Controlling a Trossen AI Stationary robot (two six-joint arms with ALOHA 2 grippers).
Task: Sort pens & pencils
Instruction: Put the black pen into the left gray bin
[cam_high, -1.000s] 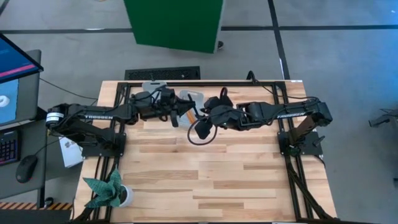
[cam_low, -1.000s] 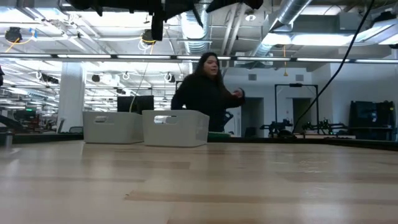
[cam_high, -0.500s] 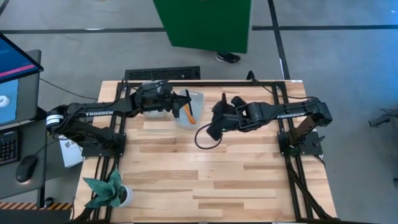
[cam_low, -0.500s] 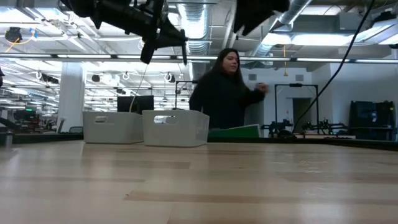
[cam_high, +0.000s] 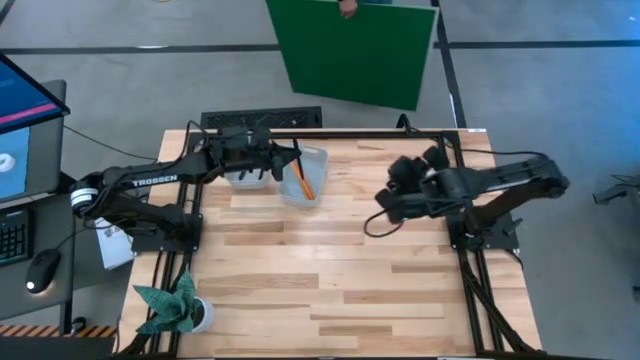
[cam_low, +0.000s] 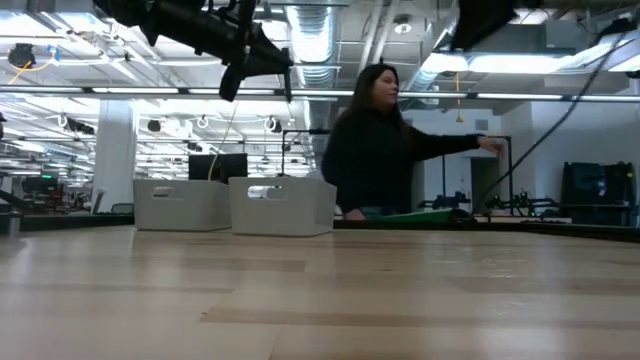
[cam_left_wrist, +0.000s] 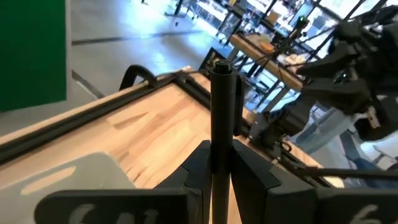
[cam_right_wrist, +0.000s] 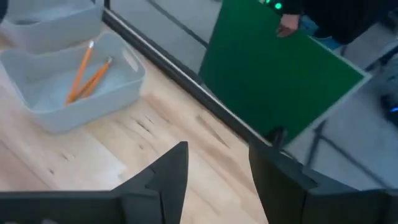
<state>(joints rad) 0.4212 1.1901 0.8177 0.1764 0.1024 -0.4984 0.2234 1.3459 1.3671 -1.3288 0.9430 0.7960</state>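
Note:
My left gripper (cam_high: 280, 160) hovers over the left edge of the right-hand one of two pale grey bins (cam_high: 245, 176) at the table's far edge, shut on a black pen (cam_left_wrist: 222, 93). In the low view this gripper (cam_low: 262, 58) is high above both bins (cam_low: 282, 205). The right bin (cam_high: 306, 176) holds orange pencils (cam_high: 301, 181), which lie on its floor (cam_right_wrist: 87, 78). My right gripper (cam_high: 384, 202) is open and empty (cam_right_wrist: 217, 171), right of the bins above bare table. My left gripper pinches the black pen's shaft (cam_left_wrist: 222, 134) between its two fingers (cam_left_wrist: 200, 165). The pen's capped end (cam_left_wrist: 222, 65) sticks out well past the fingertips. The pen is lifted clear, high above the bins and the table.
A person (cam_low: 378, 150) beyond the far edge holds a large green board (cam_high: 355, 50). A keyboard (cam_high: 262, 118) lies behind the bins and a green paper plant (cam_high: 170, 308) stands at the near left corner. Bare wood (cam_high: 330, 270) covers the middle and near part.
My right gripper has drawn back from beside the bins toward the table's right edge. My left gripper, with the pen, has moved a little toward the far edge. The person has carried the green board to the right.

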